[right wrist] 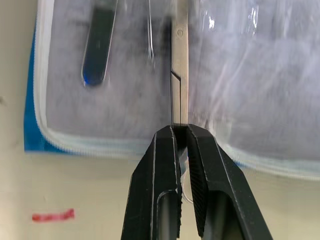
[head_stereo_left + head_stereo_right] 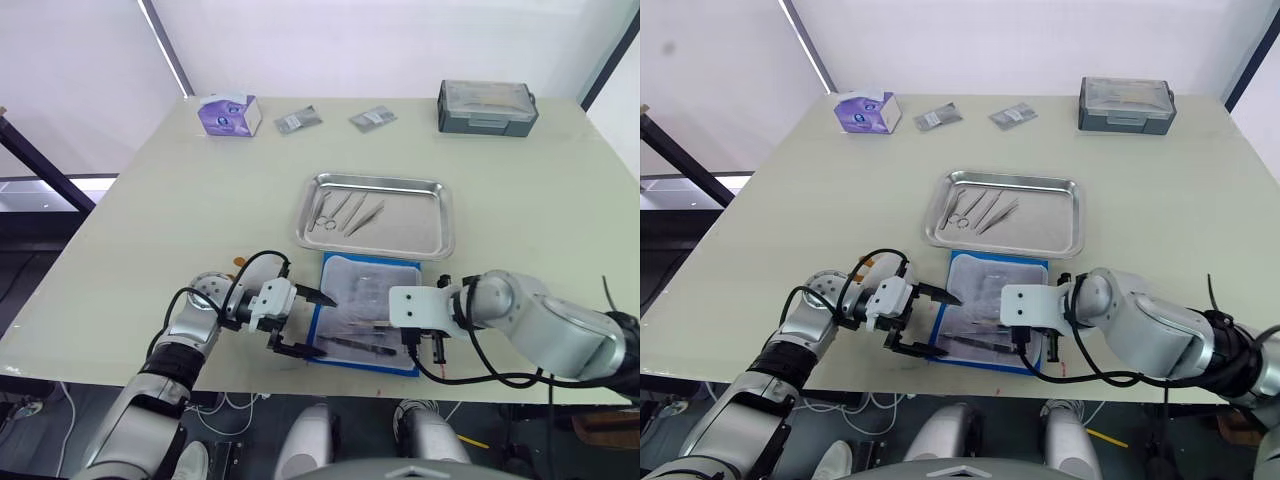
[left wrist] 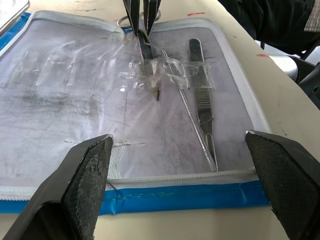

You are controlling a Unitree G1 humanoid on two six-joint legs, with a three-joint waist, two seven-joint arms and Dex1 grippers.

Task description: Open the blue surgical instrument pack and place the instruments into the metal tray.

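Right wrist view: the right gripper (image 1: 179, 137) is closed on the handle end of the silver scissors (image 1: 180, 65), at the pack's right edge.
Pack: the flat bright-blue fabric pack (image 2: 366, 311) lies open, pale lining up, just near of the shiny steel tray (image 2: 440, 222).
Long axis: the scissors run from the right edge toward the left edge, roughly parallel to the tray's long side.
Left gripper (image 2: 310, 323): wide open, empty, at the pack's left edge.
Tray: several slim tools (image 2: 345, 211) lie inside.
Nearer arm: right, I judge.
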